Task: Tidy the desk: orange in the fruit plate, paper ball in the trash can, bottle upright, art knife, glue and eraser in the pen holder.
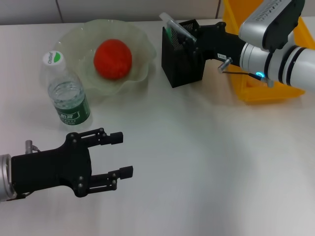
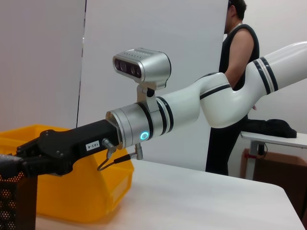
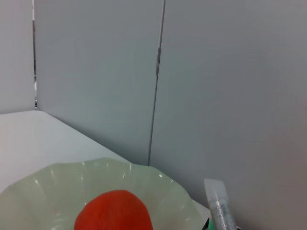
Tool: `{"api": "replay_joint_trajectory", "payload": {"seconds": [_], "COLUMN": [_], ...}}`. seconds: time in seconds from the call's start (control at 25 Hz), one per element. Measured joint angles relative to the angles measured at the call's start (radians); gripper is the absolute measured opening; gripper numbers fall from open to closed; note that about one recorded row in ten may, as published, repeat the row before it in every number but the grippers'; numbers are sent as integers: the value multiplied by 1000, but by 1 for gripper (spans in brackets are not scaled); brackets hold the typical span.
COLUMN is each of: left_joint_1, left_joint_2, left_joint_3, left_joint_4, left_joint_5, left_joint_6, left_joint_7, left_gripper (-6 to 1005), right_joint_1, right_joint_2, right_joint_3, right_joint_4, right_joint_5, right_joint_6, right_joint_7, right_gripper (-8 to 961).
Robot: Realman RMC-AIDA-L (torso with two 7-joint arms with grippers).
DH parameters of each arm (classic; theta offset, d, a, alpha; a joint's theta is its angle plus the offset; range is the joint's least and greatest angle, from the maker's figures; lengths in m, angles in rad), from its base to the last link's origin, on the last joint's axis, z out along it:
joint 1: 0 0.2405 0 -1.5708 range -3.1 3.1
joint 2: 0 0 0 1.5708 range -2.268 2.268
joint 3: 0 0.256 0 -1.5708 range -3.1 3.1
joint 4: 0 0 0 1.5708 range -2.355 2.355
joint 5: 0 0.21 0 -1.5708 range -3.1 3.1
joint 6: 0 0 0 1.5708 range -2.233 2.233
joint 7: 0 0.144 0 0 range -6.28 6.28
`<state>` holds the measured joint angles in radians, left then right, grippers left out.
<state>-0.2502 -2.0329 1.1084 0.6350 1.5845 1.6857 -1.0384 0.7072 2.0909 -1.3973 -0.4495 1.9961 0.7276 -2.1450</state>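
Over on my left, near the front edge of the desk (image 1: 197, 162), my left gripper (image 1: 122, 155) hovers with its fingers spread wide and nothing between them. Just behind it the bottle (image 1: 66, 93) stands upright, cap on top. Next along, the fruit plate (image 1: 140, 59) sits touching or nearly touching the bottle's far side, and the orange (image 1: 112, 59) rests right in its middle; my right wrist camera catches that same orange (image 3: 113, 211) low in the pale-green bowl. Moving on to the centre-right, the pen holder (image 1: 179, 66) stands upright between the plate and the trash can (image 1: 258, 91). The mint-green art knife (image 1: 170, 32) pokes out of its top, and my right gripper holds the glue above it, leaning toward the far left corner. My right gripper (image 1: 189, 42) is right at the holder's rim, reaching in from the right across the yellow bin; its fingertips are lost against the black mesh, but they are closed on the glue.
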Motion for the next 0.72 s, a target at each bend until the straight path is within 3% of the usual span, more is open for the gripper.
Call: {"api": "replay_joint_trajectory", "payload": {"seconds": [0.32,0.72], "left_joint_1": [5,4], "left_joint_2": [-1,3], "left_joint_3": [1,7], "left_joint_4": [0,0], "left_joint_5": [0,0], "left_joint_6": [0,2], "left_joint_7": [0,-11], "left_gripper": [727,726], "right_joint_1": [-9,-128], "right_joint_2": [0,1], "right_joint_3": [6,-2], "right_joint_4": [-25,-214], "right_joint_5": [3,42], "right_joint_6": [1,62], "right_joint_7": [2,-13], "right_gripper": [173,180]}}
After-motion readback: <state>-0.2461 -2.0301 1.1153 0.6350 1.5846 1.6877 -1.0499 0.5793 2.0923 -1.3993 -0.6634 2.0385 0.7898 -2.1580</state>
